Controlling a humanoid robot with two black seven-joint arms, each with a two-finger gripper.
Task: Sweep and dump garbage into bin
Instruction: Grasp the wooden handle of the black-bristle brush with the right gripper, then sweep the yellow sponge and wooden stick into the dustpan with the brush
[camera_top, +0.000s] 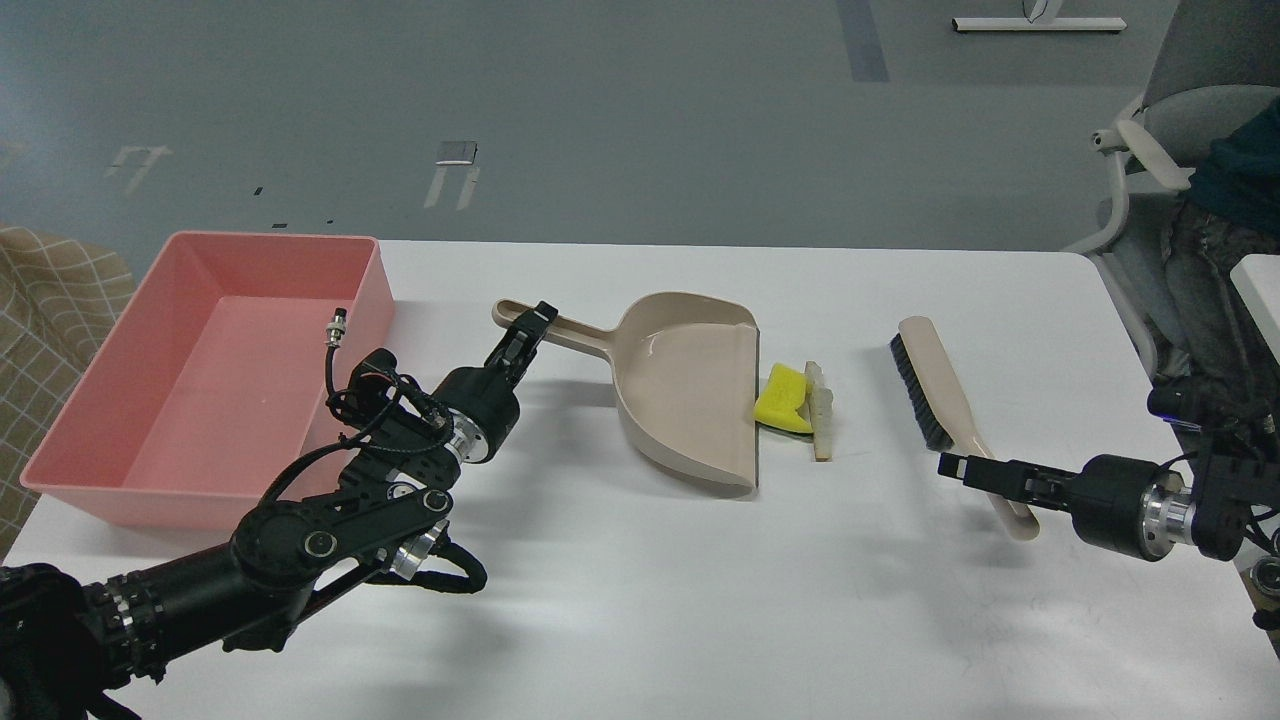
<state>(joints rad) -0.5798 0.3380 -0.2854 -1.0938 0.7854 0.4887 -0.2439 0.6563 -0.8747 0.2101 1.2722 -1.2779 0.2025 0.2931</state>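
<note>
Seated person (1225, 200) cut off at right edge, left gripper (530, 325) fingers indistinct over dustpan (690, 390) handle

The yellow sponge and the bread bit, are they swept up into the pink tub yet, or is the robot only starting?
Only starting. The yellow sponge and bread slice lie on the table by the dustpan's lip, and the pink tub looks empty. The left gripper is at the dustpan handle; the right gripper is at the brush handle. Sweeping, lifting and dumping remain.
</note>
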